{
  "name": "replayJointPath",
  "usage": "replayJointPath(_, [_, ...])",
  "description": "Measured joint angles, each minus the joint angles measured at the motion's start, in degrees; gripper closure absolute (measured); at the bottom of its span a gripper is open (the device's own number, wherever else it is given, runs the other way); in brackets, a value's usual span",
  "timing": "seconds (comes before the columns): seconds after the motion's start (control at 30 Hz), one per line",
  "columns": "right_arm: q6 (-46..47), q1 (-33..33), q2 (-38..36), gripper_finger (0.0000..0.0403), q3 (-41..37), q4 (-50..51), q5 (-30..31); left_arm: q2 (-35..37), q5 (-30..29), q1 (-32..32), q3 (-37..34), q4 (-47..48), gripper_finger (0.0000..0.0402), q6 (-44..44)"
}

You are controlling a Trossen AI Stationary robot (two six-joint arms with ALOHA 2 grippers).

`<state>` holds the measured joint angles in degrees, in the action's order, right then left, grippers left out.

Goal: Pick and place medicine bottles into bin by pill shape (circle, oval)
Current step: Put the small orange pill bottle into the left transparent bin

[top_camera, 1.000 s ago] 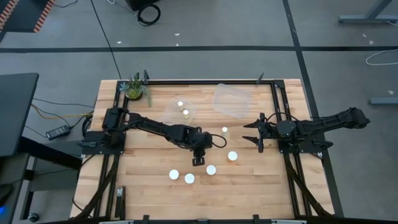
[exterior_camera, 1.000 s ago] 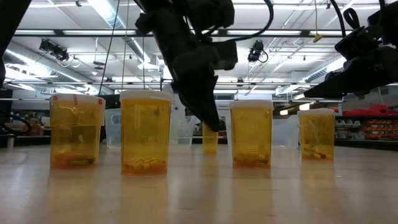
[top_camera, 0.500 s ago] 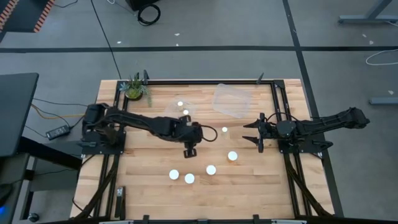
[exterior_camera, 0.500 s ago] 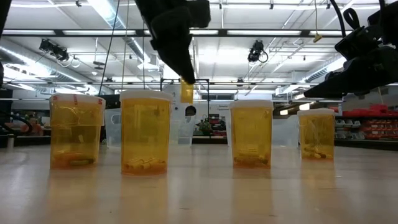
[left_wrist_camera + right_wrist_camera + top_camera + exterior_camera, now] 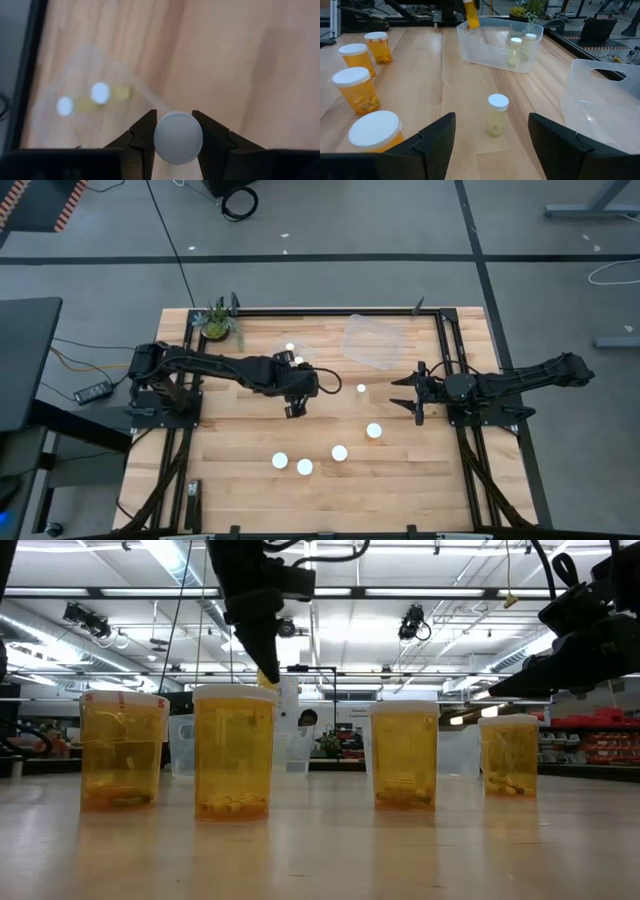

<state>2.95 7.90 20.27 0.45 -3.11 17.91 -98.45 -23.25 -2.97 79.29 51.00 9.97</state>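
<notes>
with left gripper (image 5: pixel 176 131) pinching a bottle (image 5: pixel 178 138) in the air just short of the near bin (image 5: pixel 290 358), carry on over its rim, centre clear of the two inside, then let go low; right gripper (image 5: pixel 409 394) spread, waiting well apart.

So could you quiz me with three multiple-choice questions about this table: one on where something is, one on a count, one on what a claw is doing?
1. Where is the potted plant?
A. A far corner on the left arm's side
B. Middle of the table
C. Inside a bin

2. How many bottles are already in the bin near the left gripper?
A. None
B. Two
C. Five

3. What are the left gripper's jaws doing?
A. Hanging wide open, empty
B. Closed on a bottle
C. Gripping the plant

Answers: 1 A, the overhead view shows it in that corner. 2 B, two white caps show inside. 3 B, the left wrist view shows a white cap between them.
</notes>
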Motion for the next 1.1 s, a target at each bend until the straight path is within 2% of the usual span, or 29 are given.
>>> replayJointPath(0.2, [0.0, 0.0, 0.0, 0.0146, 0.0, 0.0, 0.0, 1.1, -2.5, 1.5, -0.4, 4.4, 0.0285, 0.2])
replayJointPath(0.3, [0.0, 0.0, 0.0, 0.0146, 0.0, 0.0, 0.0, 3.4, -2.7, 2.3, -4.7, 3.8, 0.0287, 0.5])
replayJointPath(0.67, [0.0, 0.0, 0.2, 0.0146, 0.0, 0.0, 0.0, 16.9, -0.9, 7.9, -27.5, -17.3, 0.0286, 2.5])
replayJointPath(0.8, [0.0, 0.0, 0.4, 0.0146, 0.0, -0.1, 0.0, 19.4, 1.3, 10.1, -32.5, -21.8, 0.0283, 5.2])
replayJointPath(1.1, [0.0, 0.0, 1.1, 0.0146, 0.0, 0.0, 0.0, 19.3, 3.5, 11.7, -38.4, -29.1, 0.0283, 13.6])
